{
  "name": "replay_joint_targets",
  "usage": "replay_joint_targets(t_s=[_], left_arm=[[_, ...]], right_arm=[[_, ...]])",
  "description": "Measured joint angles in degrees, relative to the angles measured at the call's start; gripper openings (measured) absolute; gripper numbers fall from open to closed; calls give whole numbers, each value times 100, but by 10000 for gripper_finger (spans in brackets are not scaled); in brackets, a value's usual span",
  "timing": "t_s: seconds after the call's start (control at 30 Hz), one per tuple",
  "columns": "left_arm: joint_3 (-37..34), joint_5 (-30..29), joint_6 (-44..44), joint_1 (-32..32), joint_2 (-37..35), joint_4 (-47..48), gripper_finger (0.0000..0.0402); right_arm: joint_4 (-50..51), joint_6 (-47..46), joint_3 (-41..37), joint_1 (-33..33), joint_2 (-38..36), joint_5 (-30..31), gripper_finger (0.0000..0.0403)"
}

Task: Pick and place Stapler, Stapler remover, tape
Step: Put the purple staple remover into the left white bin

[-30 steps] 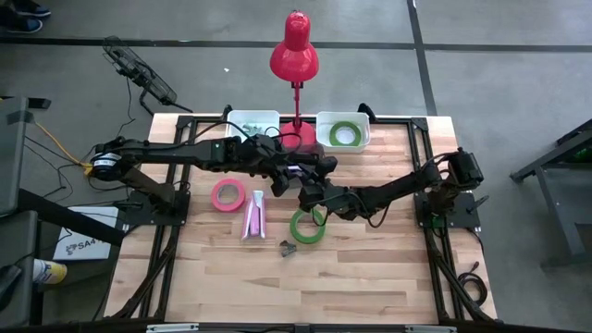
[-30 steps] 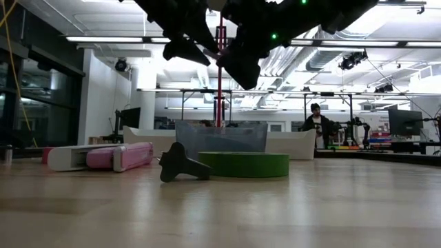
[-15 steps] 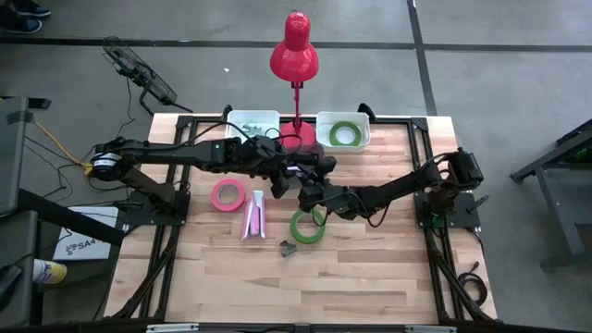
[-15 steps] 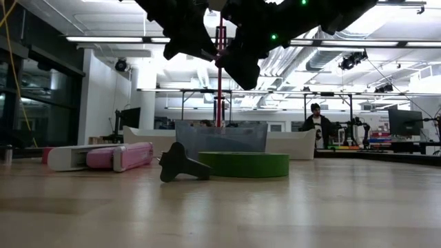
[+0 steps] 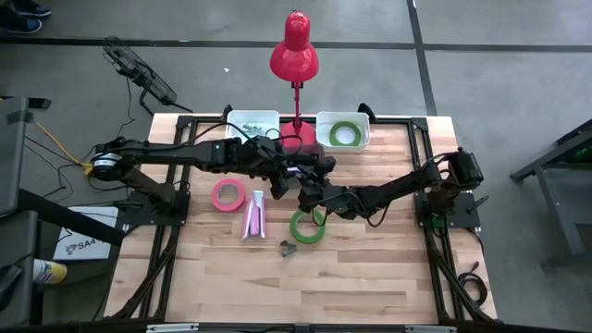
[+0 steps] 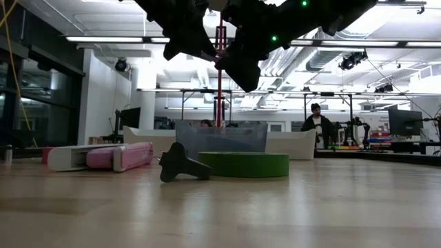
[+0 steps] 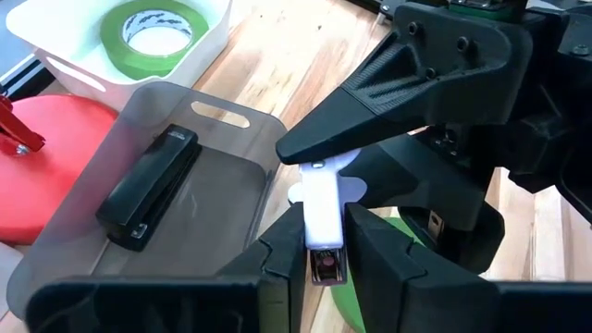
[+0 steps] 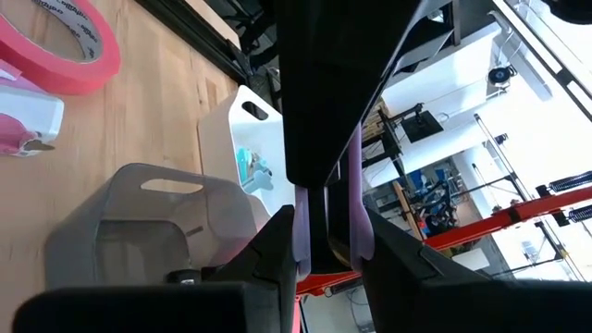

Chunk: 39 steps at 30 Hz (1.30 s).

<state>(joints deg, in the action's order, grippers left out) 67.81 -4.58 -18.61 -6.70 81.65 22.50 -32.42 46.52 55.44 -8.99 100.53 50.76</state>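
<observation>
Wooden table (image 5: 370, 268) under both grippers, left (image 7: 319, 242) and right (image 8: 326, 242) jaws together clamping one white remover (image 7: 321, 217) above grey tray (image 7: 217, 199).

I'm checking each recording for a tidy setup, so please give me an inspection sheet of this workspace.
Surface: wooden table, bare wood in front.
Job's things: pink tape, pink stapler, green tape and dark stapler remover lie loose; second green tape in a white bin; black stapler in a grey tray.
Clutter: red lamp at the back edge.
Grippers: left gripper and right gripper both clamp one small white item above the tray.
Cables: yellow cable on the floor, left of the table.
Surroundings: person far behind.
</observation>
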Motion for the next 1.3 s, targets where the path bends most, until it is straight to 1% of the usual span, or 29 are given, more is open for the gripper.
replay_joint_targets(t_s=[0.07, 0.17, 0.57, 0.63, 0.8, 0.87, 0.97, 1.03, 1.13, 1.23, 1.3], left_arm=[[0, 1, 37, -2, -1, 3, 59], [0, 7, 3, -5, -1, 2, 33], [0, 58, 39, -7, -1, 40, 32], [0, 63, 97, -7, -1, 48, 32], [0, -4, 190, -11, -1, 86, 31], [0, -4, 185, -11, -1, 86, 31], [0, -6, 177, -11, -1, 110, 31], [0, -110, 162, -9, -1, 172, 31], [0, -314, 143, -11, -3, 199, 31], [-2, -578, 140, -11, -9, 419, 31], [-2, -725, 139, -18, -6, 532, 31]], right_arm=[[1, 2, 0, 0, 0, 0, 80], [17, 22, 0, -2, 0, 13, 80], [44, 4, 0, -4, 0, -13, 82], [46, -2, 0, -4, 0, -30, 102], [62, -22, 0, -15, 1, -87, 176], [63, -20, 0, -15, 2, -49, 196], [53, -15, 0, -12, 1, 227, 214], [63, 16, 0, -11, -15, 474, 221], [63, 24, 0, -11, -46, 850, 222], [55, -16, 0, -12, -65, 1426, 224], [147, -140, 0, -8, -68, 1673, 223]])
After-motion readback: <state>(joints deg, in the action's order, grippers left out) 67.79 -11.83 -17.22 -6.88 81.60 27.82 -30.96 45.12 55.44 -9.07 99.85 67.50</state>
